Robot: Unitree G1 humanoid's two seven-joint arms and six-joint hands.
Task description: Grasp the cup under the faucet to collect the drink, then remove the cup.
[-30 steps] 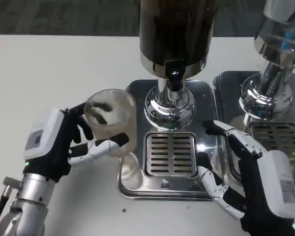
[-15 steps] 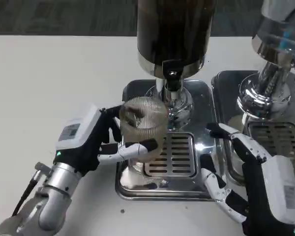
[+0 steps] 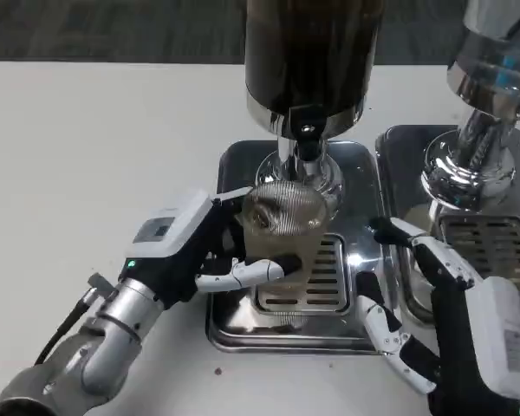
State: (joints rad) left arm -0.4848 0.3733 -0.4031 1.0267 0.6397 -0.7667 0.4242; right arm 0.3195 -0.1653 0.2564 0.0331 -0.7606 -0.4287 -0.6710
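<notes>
My left hand opens around a clear ribbed cup that stands on the drip grate, right below the black faucet of the dark drink dispenser. The cup looks empty and slightly tilted. My right hand hovers open at the right edge of the steel tray, its fingers spread and holding nothing.
A second chrome dispenser stands on its own tray with a grate at the right. The white table stretches out to the left and behind.
My left hand has carried the cup to the right, from the tray's left edge to a spot under the faucet. The right hand has stayed almost still.
</notes>
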